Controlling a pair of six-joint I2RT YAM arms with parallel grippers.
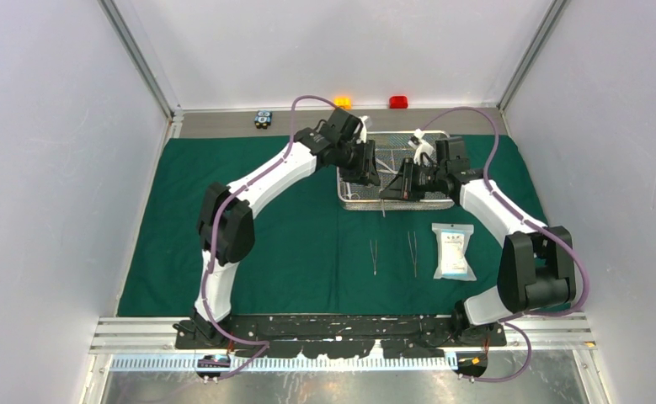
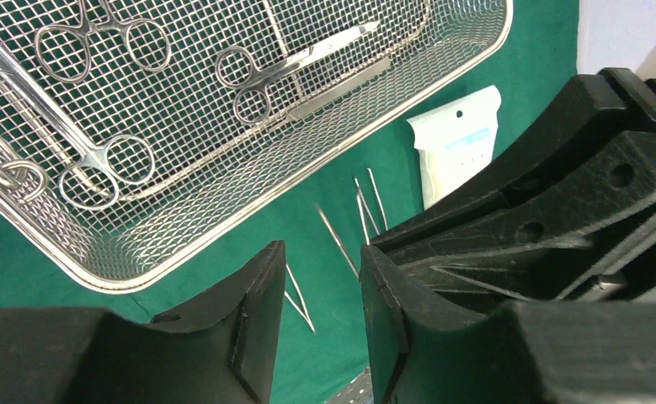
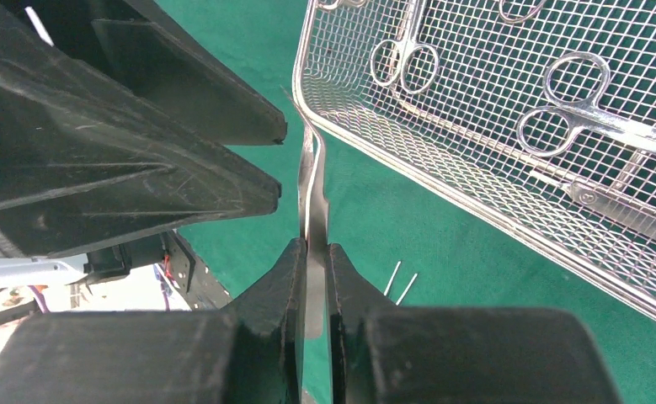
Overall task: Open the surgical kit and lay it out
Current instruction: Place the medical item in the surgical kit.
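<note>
Two hands hang close together over the near edge of the tray (image 1: 351, 204), which sits on the green cloth (image 1: 265, 236). The right hand (image 3: 312, 252) is pinching tweezers (image 3: 312, 181) by one end, just outside the tray's rim. The left hand (image 2: 320, 269) is spread partway, nothing between its fingers. Scissors (image 2: 282, 71) and forceps (image 2: 97, 160) lie in the tray. Nearer the arms, two slim tools (image 1: 374, 255) lie side by side on the cloth, a packet (image 1: 453, 251) just right of them.

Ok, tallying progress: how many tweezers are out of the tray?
3. Left tweezers and right tweezers lie on the cloth beside the packet; third tweezers is pinched in the right gripper by the tray. Others may be hidden.
</note>
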